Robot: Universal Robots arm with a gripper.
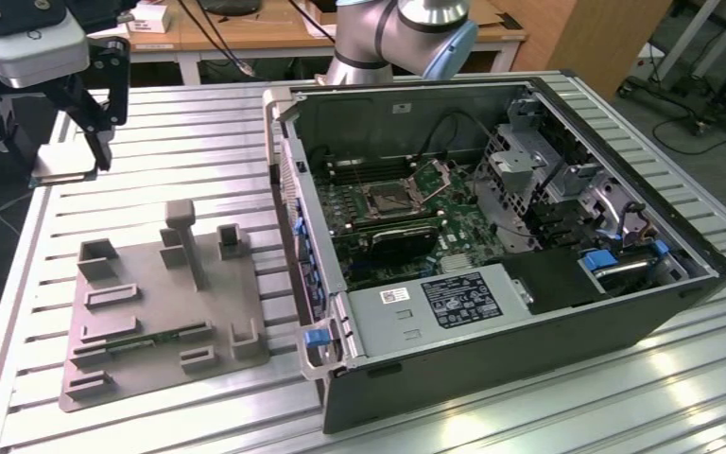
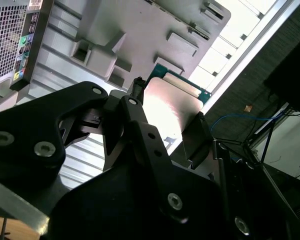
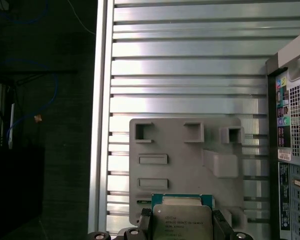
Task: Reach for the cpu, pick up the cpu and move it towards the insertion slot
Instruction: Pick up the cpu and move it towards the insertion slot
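The gripper (image 1: 71,168) hangs high over the slatted metal table (image 1: 186,132), at about ten o'clock in the exterior view. It is pinching the cpu (image 1: 67,176) between its two black fingers (image 3: 146,221). In both wrist views the chip (image 3: 182,224) sits clamped by opposite edges, with its silvery top showing and clear of the surface beneath. The grey tray (image 1: 129,378) lies on the table at roughly five o'clock from the gripper, and a green circuit strip (image 1: 148,342) rests in one of its recesses. The open computer case (image 1: 514,350) stands at three o'clock from the gripper. Inside it is the insertion slot (image 1: 388,200), well apart from the cpu, with its metal flap (image 1: 437,175) tipped up.
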